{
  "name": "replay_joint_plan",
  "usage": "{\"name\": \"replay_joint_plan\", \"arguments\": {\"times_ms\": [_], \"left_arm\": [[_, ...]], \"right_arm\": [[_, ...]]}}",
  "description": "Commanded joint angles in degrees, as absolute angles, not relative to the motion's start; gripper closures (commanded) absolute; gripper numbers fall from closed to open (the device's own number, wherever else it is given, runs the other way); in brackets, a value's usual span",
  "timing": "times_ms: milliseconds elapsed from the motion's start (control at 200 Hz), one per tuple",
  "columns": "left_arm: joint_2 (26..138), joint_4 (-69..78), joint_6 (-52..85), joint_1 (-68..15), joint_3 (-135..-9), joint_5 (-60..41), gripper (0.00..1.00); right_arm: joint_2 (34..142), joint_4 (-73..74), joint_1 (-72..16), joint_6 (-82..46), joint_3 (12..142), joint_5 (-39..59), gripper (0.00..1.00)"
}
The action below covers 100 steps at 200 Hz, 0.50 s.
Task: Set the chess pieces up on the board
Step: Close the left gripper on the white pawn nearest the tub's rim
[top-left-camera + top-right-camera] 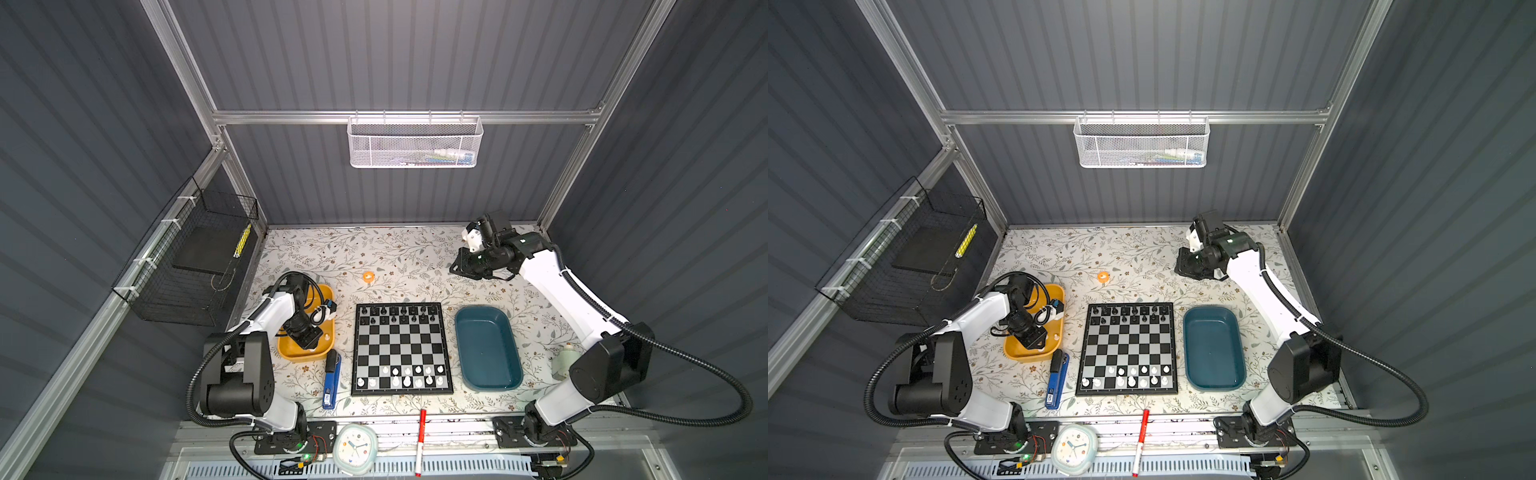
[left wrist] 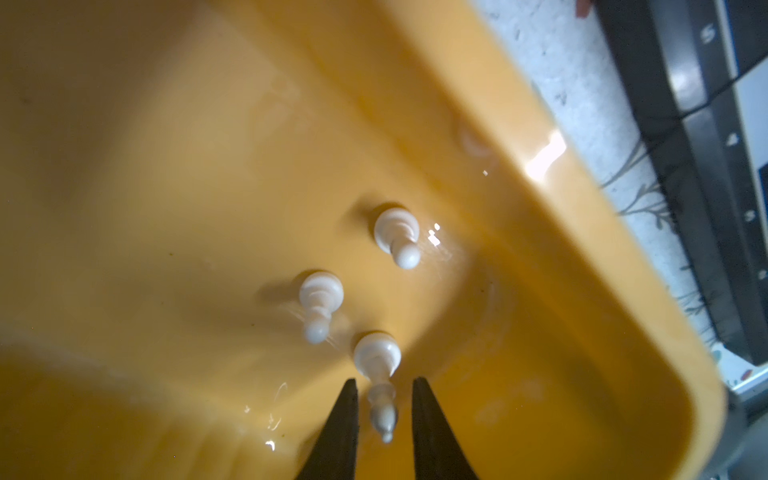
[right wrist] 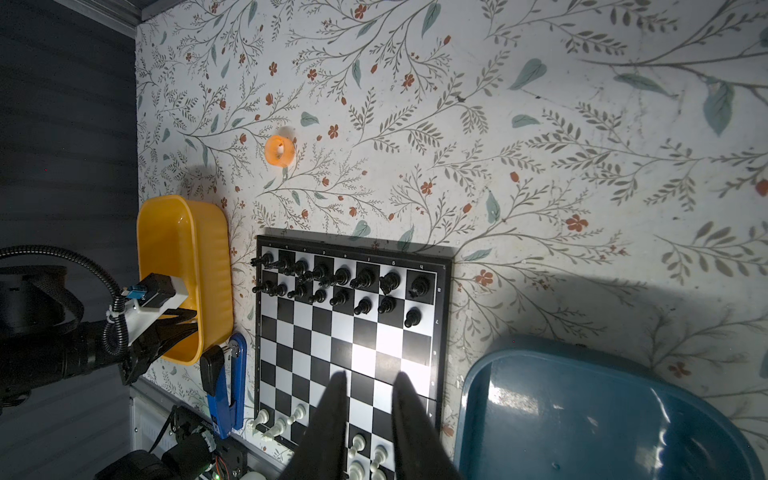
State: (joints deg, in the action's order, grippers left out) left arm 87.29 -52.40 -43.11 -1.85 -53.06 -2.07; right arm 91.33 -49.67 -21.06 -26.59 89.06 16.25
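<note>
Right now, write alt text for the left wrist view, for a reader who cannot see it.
The left gripper straddles a slim white chess piece standing in a yellow tray, with a gap on each side. Two white pawns stand farther in, and the black frame of the board shows beyond the tray's rim.

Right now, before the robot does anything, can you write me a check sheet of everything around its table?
Surface: floral-patterned tabletop, no spills seen.
Job's things: square black-and-silver chessboard; glossy black plastic chessmen on its far two rows; white plastic chessmen on the near rows; three more white chessmen in the yellow oblong plastic tray; teal oblong plastic tray, no pieces seen.
Clutter: blue stapler, orange tape roll, red marker pen, pale round clock.
Hands: left hand inside the yellow tray, open, astride one white chessman; right hand open, empty.
Cables: black ribbed hoses along both arms.
Surroundings: grey panelled walls; white mesh basket; black wire basket.
</note>
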Motion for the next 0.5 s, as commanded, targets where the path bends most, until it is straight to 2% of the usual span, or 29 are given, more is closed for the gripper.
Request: {"name": "replay_joint_plan", "arguments": {"times_ms": [0,495], "left_arm": [[86.98,-52.91,-44.13,-2.25,-52.39,-2.20,0.75],[86.17,-52.74,-44.11,-2.28,-52.40,-2.12,0.83]], "right_arm": [[90.09,-49.75,-21.01,-26.63,88.07,15.83,0.77],[88.77,-49.26,-20.99,-26.90,86.76,15.61,0.77]]}}
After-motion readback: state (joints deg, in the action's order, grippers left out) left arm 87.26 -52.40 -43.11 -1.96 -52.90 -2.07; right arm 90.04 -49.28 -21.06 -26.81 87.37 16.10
